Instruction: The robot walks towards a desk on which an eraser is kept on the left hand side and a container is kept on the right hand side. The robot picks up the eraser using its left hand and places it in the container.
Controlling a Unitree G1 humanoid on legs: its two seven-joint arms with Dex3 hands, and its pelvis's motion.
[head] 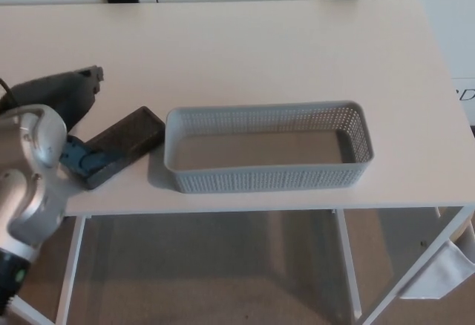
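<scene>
eraser [122,145] just beside left hand [63,102]

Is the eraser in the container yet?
No. The eraser lies on the desk, left of the empty container.

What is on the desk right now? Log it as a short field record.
surface: white desk
eraser: dark block lying flat, left of the basket, near the front edge
container: grey perforated basket, nothing in it
left hand: over the eraser's left end; grasp cannot be judged
right hand: not in view
eraser in basket: no
</scene>
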